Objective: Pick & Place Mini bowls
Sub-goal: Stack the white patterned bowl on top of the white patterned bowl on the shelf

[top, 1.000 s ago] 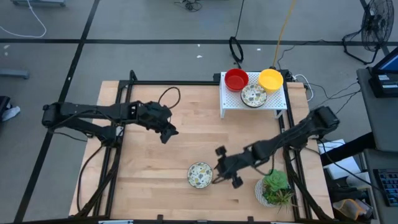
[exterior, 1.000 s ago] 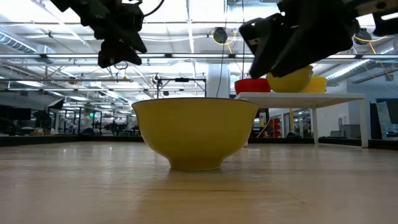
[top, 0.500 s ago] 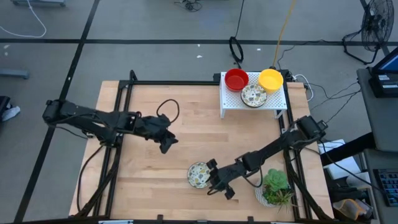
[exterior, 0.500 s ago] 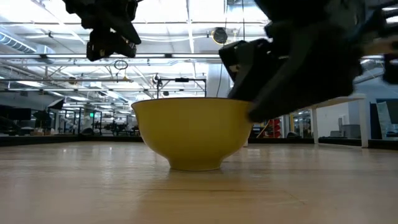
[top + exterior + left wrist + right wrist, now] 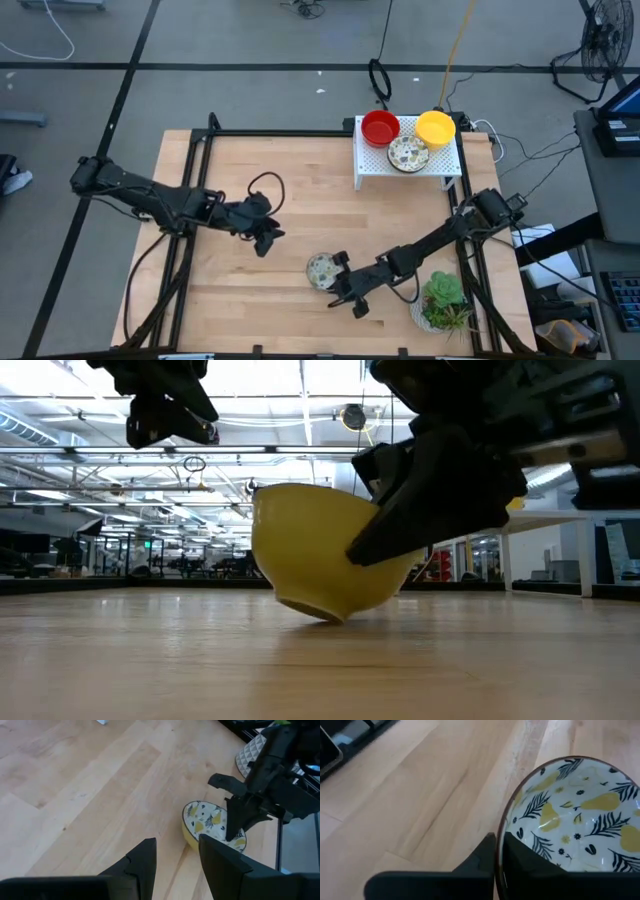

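A mini bowl (image 5: pixel 321 270), yellow outside with a leaf-and-pear pattern inside (image 5: pixel 575 820), stands tilted on the wooden table near its near edge. My right gripper (image 5: pixel 340 277) is shut on its rim. My left gripper (image 5: pixel 265 240) hangs open above the table's left middle and holds nothing; in its wrist view its fingers (image 5: pixel 175 865) frame the bowl (image 5: pixel 212 822) from a distance. A red bowl (image 5: pixel 380 128), a yellow bowl (image 5: pixel 435 127) and a patterned bowl (image 5: pixel 408 153) sit on the white rack (image 5: pixel 370 165). My right gripper pinches the bowl's rim (image 5: pixel 506 832) on the side toward the table's right edge, one finger inside the bowl and one outside. The fingers come slanting down from the right. The bowl is tilted (image 5: pixel 310 555), with one edge of its foot (image 5: pixel 335 615) on the table.
A white pot with a green plant (image 5: pixel 441 303) stands at the near right corner, close to my right arm, on its near side. The white rack fills the far right corner. Bare wood (image 5: pixel 300 190) lies between the two arms.
My right gripper has come down toward the near edge onto the bowl and shut on its rim. The bowl has tipped from upright toward the gripper, its far side lifted. My left gripper has swung toward the near edge, still open.
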`<state>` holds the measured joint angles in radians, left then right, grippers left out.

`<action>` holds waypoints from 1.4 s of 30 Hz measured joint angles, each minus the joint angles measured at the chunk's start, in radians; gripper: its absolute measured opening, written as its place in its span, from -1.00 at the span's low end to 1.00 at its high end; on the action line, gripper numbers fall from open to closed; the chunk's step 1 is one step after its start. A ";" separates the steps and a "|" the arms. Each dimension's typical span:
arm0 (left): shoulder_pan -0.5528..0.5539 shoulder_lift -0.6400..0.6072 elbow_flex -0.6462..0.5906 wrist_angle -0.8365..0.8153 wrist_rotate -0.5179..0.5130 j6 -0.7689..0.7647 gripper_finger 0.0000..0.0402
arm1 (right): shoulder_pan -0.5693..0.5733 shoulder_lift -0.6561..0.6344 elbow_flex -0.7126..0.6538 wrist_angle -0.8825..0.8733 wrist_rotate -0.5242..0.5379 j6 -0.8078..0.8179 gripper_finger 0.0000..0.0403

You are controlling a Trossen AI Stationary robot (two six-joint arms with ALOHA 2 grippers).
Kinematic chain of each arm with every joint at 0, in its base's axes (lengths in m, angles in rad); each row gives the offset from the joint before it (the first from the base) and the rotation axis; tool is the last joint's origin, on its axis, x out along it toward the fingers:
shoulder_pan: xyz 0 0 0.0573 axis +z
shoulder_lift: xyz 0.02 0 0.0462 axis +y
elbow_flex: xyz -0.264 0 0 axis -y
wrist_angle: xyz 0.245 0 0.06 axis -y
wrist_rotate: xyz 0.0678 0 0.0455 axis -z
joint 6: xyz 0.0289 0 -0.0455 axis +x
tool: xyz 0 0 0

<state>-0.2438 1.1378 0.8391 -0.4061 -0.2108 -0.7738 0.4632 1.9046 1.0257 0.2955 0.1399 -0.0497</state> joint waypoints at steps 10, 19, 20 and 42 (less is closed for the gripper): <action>-0.039 0.000 0.000 0.000 -0.027 0.003 -0.26 | -0.001 -0.044 -0.004 -0.019 -0.012 -0.024 -0.97; -0.053 0.000 0.000 0.000 -0.037 0.008 -0.26 | -0.011 -0.402 -0.002 -0.330 0.128 -0.037 -0.98; -0.054 0.000 0.000 0.000 -0.043 0.008 -0.26 | -0.017 -0.450 -0.002 -0.365 0.155 -0.027 -0.98; -0.060 0.000 0.000 -0.001 -0.081 0.036 -0.26 | -0.258 -0.927 -0.001 -0.816 0.727 0.354 -0.98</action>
<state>-0.3035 1.1378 0.8391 -0.4070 -0.2916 -0.7382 0.2054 0.9773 1.0245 -0.5207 0.8665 0.3048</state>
